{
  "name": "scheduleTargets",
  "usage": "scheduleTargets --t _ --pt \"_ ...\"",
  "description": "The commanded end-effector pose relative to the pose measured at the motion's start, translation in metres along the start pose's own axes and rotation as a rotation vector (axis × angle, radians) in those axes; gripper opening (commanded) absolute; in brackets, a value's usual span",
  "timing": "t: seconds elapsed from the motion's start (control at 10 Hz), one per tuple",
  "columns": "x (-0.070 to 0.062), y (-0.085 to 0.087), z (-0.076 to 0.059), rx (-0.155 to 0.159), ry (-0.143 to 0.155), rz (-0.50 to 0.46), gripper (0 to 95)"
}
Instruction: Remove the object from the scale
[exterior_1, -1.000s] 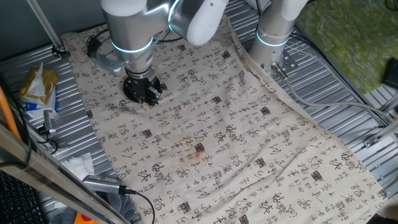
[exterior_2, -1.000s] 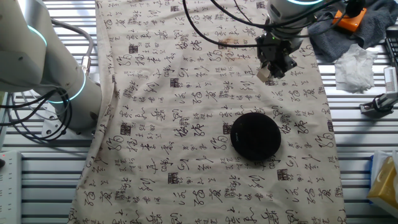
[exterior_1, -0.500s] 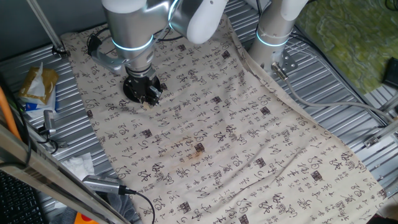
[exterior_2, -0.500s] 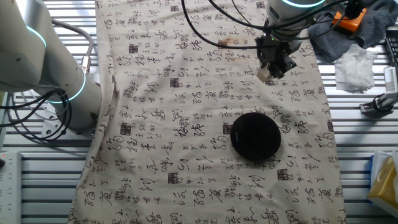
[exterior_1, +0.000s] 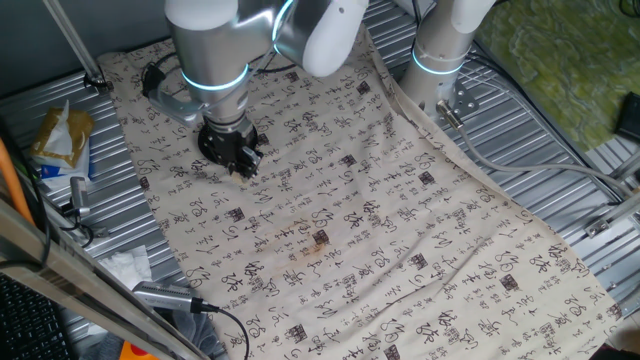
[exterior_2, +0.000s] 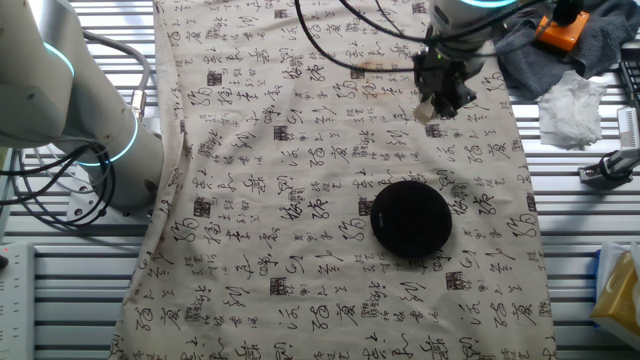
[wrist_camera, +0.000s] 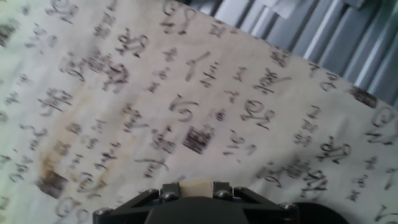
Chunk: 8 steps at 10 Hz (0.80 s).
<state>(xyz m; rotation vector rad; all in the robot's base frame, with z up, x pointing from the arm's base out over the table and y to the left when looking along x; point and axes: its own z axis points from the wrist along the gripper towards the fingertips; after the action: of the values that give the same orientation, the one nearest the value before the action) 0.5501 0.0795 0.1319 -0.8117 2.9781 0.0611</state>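
From the left of the other fixed view, a cloth (exterior_2: 300, 200) printed with black characters covers the table (exterior_2: 80, 300). Right of its middle lies the round black scale (exterior_2: 411, 218), its top bare. Further right and up, the tool (exterior_2: 432, 108) hangs above the cloth with the small tan block (exterior_2: 427, 111) pinched between its fingers, well apart from the scale. The hand view confirms the grip: the block (wrist_camera: 195, 188) sits squeezed between the two narrow-set jaws, with only cloth (wrist_camera: 186, 93) ahead of it.

The block is off the scale, so what seems left is setting it down. To do that well, I would lower straight onto a flat stretch of cloth, away from the brownish stain (exterior_2: 375, 67) and from the grey rag (exterior_2: 590, 45) and tissue (exterior_2: 572, 105) at the far right. The fingers should spread only once the block touches the cloth, so it does not tumble or roll towards the scale. Then lift straight up.
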Motion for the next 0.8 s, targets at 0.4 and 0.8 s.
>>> scheduleTargets --t 0.4,0.8 --pt "-0.002 0.061 0.002 0.011 -0.013 0.089 0.0" --pt "-0.015 0.100 0.006 0.012 -0.024 0.164 0.0"
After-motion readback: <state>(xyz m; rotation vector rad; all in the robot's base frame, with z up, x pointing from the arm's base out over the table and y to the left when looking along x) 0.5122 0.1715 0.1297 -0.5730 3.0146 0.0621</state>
